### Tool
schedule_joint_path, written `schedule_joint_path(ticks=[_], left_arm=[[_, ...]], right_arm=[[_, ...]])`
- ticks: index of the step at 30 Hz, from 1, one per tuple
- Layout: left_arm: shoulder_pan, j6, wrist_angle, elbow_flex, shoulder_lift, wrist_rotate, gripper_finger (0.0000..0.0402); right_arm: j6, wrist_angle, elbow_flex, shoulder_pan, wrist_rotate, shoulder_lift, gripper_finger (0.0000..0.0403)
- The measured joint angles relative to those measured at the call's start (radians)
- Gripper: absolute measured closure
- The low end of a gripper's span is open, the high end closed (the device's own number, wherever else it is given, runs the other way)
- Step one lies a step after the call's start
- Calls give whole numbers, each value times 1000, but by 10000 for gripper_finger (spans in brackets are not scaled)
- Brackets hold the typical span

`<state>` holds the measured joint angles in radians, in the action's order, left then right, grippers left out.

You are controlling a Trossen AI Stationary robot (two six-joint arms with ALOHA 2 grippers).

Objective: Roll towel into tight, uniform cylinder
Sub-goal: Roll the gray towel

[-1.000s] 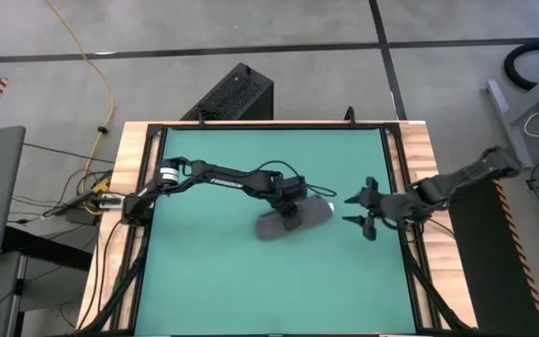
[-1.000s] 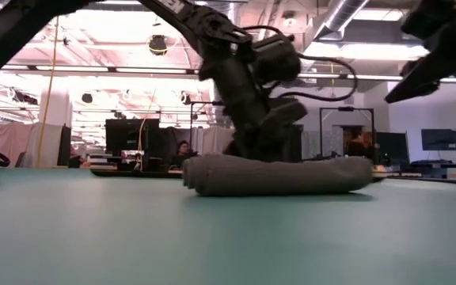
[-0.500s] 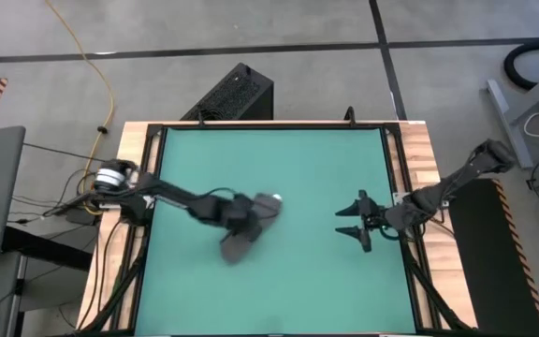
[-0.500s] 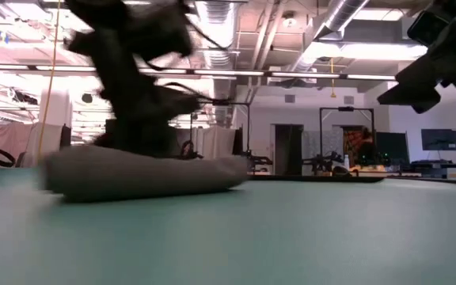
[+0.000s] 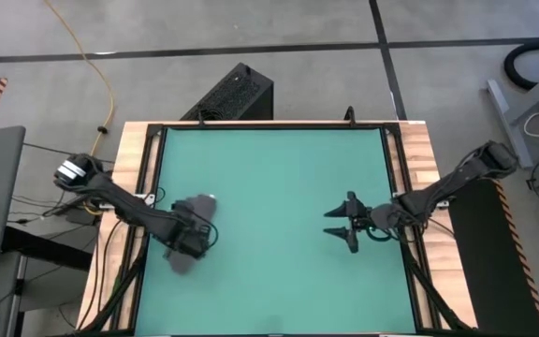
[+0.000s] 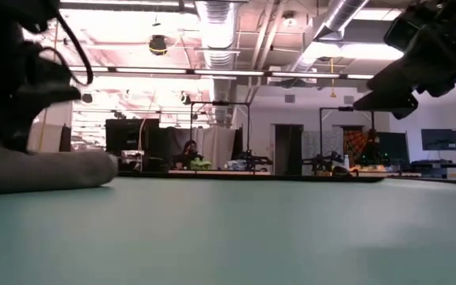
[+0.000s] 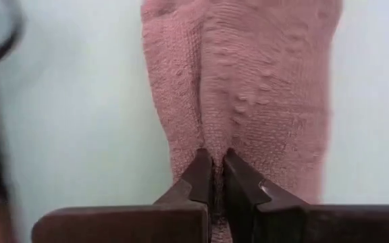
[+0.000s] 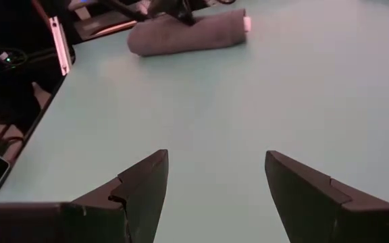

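High view: one towel [image 5: 192,245], already rolled into a cylinder, lies on the teal table [image 5: 279,178] close to the table's left edge. One dark arm reaches it from that side, and the left gripper [image 5: 195,241] sits right on top of the roll, about at its middle. The left wrist view shows its two fingers [image 7: 200,179] pressed together with a thin pinch of the towel's [image 7: 248,88] cloth caught between the tips; the roll stretches straight ahead of them. A small pale tag shows at one end of the roll in the right wrist view, where the towel [image 8: 188,35] lies far ahead of that arm's fingers.

One more arm enters from the table's right side. The right gripper [image 5: 342,224] hangs above bare table, well apart from the towel, its two fingers [image 8: 144,185] spread wide with nothing between them.

Low view: the towel [image 6: 42,169] lies flat at the picture's left edge, the left arm dark above it.
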<state>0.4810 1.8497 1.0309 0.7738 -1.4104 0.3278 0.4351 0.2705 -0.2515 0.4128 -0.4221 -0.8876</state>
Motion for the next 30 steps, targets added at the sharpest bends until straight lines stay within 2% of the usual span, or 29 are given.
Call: schedule_joint_path(ticks=[4,9,12,15,18,23,30], left_arm=[[20,-17,-20,4,66,68,393],[20,-81,-25,-6,79,62,392],[20,-89,-137,-76,63,20,393],[29,-21,-281,-173,37,-52,398],[75,90,-350,-219,34,-37,398],[193,329,-337,-157,23,6,399],[259,337,-327,-95,1,-44,376]], right_arm=[[-16,1,-28,-31,39,-33,130],[-18,0,-56,-59,61,-73,130],[-18,3,-67,-63,68,-103,130],[-17,32,-74,-61,80,-144,130],[-23,113,-74,-60,113,-205,130],[-86,251,-73,-60,174,-327,130],[-130,325,-73,-104,232,-397,130]])
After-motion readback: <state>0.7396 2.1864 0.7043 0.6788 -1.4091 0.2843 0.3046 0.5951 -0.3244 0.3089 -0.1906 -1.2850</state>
